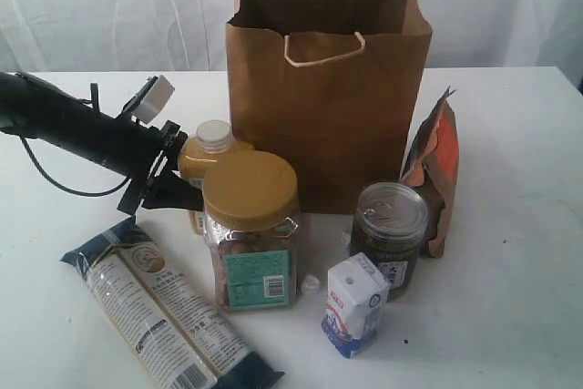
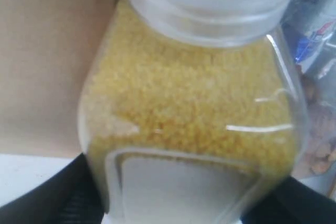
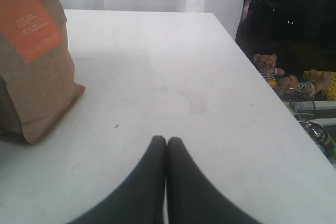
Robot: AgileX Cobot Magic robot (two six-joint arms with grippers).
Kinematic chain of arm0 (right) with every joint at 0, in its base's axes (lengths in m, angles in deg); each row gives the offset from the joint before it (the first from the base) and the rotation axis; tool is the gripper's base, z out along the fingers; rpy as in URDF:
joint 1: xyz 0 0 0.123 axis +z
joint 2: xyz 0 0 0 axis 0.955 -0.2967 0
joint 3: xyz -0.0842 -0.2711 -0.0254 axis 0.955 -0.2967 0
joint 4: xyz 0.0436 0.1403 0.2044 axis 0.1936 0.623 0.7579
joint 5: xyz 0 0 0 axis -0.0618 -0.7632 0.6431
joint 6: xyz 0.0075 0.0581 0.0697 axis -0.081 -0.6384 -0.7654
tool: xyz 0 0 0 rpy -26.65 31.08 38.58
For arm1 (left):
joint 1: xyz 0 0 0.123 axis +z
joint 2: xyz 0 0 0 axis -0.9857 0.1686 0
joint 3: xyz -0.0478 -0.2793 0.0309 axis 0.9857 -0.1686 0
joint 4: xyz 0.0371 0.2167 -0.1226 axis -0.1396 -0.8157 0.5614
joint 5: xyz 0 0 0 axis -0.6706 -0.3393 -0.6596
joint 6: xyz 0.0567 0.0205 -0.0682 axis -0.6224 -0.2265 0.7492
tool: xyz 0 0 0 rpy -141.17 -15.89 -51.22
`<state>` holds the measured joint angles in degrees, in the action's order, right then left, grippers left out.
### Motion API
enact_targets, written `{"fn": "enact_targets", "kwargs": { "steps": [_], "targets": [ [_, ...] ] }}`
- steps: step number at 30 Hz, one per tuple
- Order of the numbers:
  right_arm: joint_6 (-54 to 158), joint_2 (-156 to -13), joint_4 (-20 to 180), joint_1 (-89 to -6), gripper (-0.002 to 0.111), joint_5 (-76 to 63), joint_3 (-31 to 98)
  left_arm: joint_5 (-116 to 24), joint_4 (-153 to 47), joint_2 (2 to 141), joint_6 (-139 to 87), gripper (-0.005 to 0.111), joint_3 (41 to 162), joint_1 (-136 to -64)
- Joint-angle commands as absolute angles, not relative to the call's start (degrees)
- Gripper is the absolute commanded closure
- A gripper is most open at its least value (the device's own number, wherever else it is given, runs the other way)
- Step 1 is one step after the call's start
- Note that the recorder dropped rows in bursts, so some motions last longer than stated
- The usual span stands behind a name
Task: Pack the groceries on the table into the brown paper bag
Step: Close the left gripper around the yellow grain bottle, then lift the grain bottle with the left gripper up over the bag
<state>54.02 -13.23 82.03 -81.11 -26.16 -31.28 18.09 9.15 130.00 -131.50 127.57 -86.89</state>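
Your left arm (image 1: 73,125) comes in from the left edge of the exterior view. It slopes down toward the middle and lies low over the table (image 1: 510,298), with a loose black cable (image 1: 64,187) hanging under it. Your left gripper (image 1: 173,168) is turned sideways at the small yellow bottle (image 1: 211,154), level with its shoulder below the white cap. In the left wrist view one dark finger (image 2: 50,198) shows on each side of the bottle, so the jaws are apart around it. You cannot tell whether they are pressing on it.

The bottle stands upright on the table, just in front of the left corner of the brown paper bag (image 1: 328,107). It is right behind the clear jar with the yellow lid (image 1: 250,234). The bag stands open at the back of the group.

The long dark-blue noodle pack (image 1: 164,316) lies flat in front of the left arm. The dark jar with the metal lid (image 1: 389,230) stands to the right of the clear jar, and the blue-and-white carton (image 1: 355,305) stands just in front of it. The orange-brown pouch (image 1: 435,170) stands upright at the bag's right side.

Your right arm does not show in the exterior view. Its own camera shows your right gripper (image 3: 167,141) with the fingers pressed together and holding nothing. It sits over bare table, apart from the pouch.
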Motion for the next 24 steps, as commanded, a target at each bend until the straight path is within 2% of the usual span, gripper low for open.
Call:
{"fn": "enact_targets", "kwargs": {
  "steps": [1,2,5,7,10,11,12,16,17,24],
  "targets": [
    [54.05,-12.90,82.19,-81.19,0.108,-25.74,-31.39,17.36,7.05,130.17,-140.22,0.097,127.41,-87.04],
    [54.05,-12.90,82.19,-81.19,0.108,-25.74,-31.39,17.49,7.05,130.17,-140.22,0.091,127.41,-87.04],
    [54.05,-12.90,82.19,-81.19,0.108,-25.74,-31.39,17.84,7.23,130.17,-140.12,0.058,127.41,-87.04],
    [54.05,-12.90,82.19,-81.19,0.108,-25.74,-31.39,17.84,9.17,130.17,-140.12,0.042,127.41,-87.04],
    [54.05,-12.90,82.19,-81.19,0.108,-25.74,-31.39,17.84,13.92,130.17,-140.12,0.036,127.41,-87.45],
    [54.05,-12.90,82.19,-81.19,0.108,-25.74,-31.39,17.84,14.41,130.17,-140.12,0.038,127.41,-87.74],
    [54.05,-12.90,82.19,-81.19,0.108,-25.74,-31.39,17.96,14.33,130.17,-140.12,0.045,127.41,-87.85],
    [54.05,-12.90,82.19,-81.19,0.108,-25.74,-31.39,18.35,12.68,130.17,-140.12,0.103,127.41,-87.72],
    [54.05,-12.90,82.19,-81.19,0.108,-25.74,-31.39,18.35,12.10,130.17,-140.12,0.106,127.41,-87.72],
    [54.05,-12.90,82.19,-81.19,0.108,-25.74,-31.39,22.58,9.28,129.72,-139.00,0.106,127.41,-86.12]
  ]
}}
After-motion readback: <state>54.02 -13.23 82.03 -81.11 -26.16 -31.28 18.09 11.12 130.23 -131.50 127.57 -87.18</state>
